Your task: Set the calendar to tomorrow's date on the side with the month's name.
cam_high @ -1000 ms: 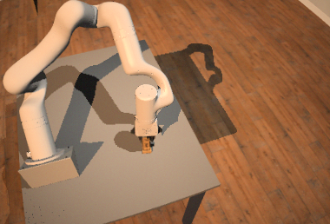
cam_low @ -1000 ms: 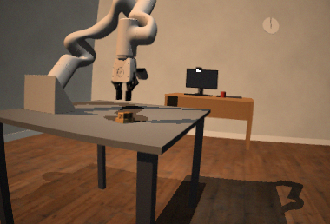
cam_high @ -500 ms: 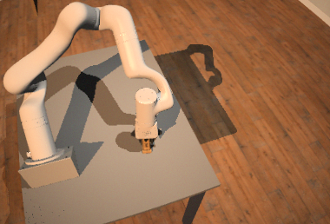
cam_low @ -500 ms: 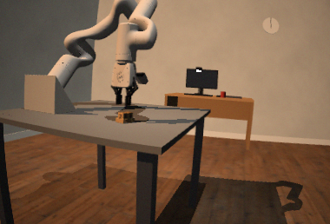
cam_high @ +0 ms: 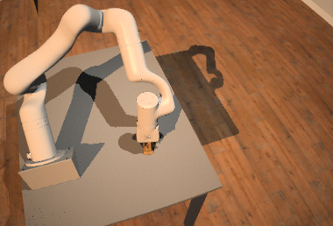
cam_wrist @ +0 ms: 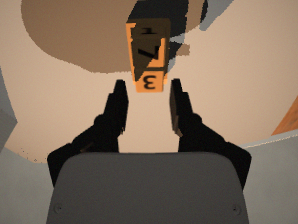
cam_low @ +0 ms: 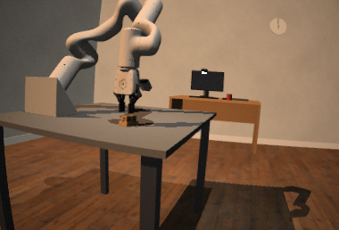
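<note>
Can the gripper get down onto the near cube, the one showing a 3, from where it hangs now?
Probably yes. The gripper hangs half-open and holding nothing just above the cube showing 3, nothing between them. The tray wall and the neighbouring cube sit close, so clearance looks tight.

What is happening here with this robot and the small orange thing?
The white arm holds its gripper just above a small orange block calendar on the grey table. The gripper is half open and holds nothing. The cubes' top faces read 7 and 3. Nothing is grasped yet.
</note>
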`<state>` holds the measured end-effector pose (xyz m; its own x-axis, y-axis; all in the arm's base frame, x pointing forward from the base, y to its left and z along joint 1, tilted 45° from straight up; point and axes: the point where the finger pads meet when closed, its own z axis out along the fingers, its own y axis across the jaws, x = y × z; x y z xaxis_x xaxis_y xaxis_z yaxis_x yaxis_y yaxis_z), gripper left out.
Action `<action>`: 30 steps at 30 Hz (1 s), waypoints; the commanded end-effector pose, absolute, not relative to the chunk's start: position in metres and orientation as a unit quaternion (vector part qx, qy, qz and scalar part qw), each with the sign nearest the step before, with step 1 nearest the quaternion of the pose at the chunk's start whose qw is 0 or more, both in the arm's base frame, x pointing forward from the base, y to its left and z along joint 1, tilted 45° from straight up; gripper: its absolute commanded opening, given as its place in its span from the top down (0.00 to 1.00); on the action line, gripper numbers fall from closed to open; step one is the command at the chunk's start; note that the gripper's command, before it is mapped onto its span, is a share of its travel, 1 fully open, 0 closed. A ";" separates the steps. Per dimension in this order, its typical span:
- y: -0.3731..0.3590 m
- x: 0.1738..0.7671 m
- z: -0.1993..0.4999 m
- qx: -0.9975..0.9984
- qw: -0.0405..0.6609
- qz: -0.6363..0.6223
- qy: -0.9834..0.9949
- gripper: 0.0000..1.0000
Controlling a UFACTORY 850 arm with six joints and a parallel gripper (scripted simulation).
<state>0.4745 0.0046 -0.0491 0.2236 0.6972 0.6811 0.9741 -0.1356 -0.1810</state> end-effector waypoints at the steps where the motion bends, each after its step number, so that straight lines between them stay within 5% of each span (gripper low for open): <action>1: 0.005 0.475 -0.050 -0.719 0.307 -0.226 -0.581 0.53; 30: 0.008 0.475 -0.053 -0.719 0.307 -0.226 -0.581 0.53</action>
